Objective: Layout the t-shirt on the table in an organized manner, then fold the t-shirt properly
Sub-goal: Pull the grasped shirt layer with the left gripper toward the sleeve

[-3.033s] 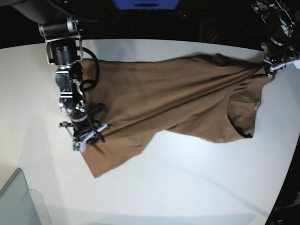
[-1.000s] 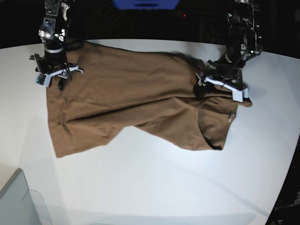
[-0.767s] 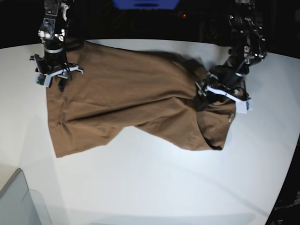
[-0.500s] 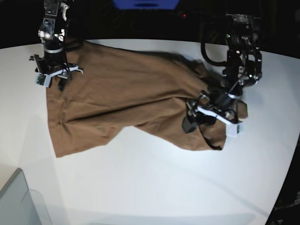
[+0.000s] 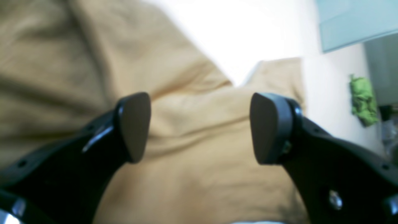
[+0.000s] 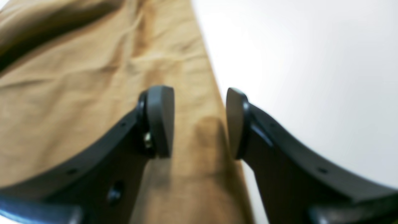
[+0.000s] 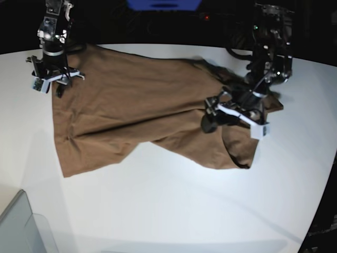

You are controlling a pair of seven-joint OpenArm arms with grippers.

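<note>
Left wrist view: left gripper [image 5: 199, 127] is hanging w/ jaws spread wide, nothing between them. Brown t-shirt [image 5: 192, 174] is lying below, creased, w/ a fold ridge running across under the pads. White table [image 5: 248, 37] is showing beyond the cloth edge. Further off: pale blue-grey bin [image 5: 354, 21] and a small green object [image 5: 362, 99], too blurred to ID.

Right wrist view: right gripper [image 6: 199, 121] is sitting w/ jaws partly apart, straddling the straight edge of the t-shirt [image 6: 77, 102]. A strip of cloth is lying in the gap; pads do not appear to be pinching it, so reading it as not gripping. Bare table [image 6: 311, 77] is to the right of that edge.

Base view: t-shirt [image 7: 142, 105] is spread lengthwise over the far half of the table [image 7: 184, 211], roughly flat on the view's left. Right gripper [image 7: 50, 76] is at the far-left corner of the cloth. Left gripper [image 7: 234, 113] is hovering over the bunched end on the view's right, where cloth is doubled over and rumpled. Lower edge is running slanted, w/ one flap folded under itself mid-span. Bin corner [image 7: 21, 226] is at bottom left, well apart from the shirt.

Progress, est.: layout stage approx. half done. Left-hand portion is flattened; right-hand end is not yet opened out, sleeves and neck not squared. Folding not yet begun.
</note>
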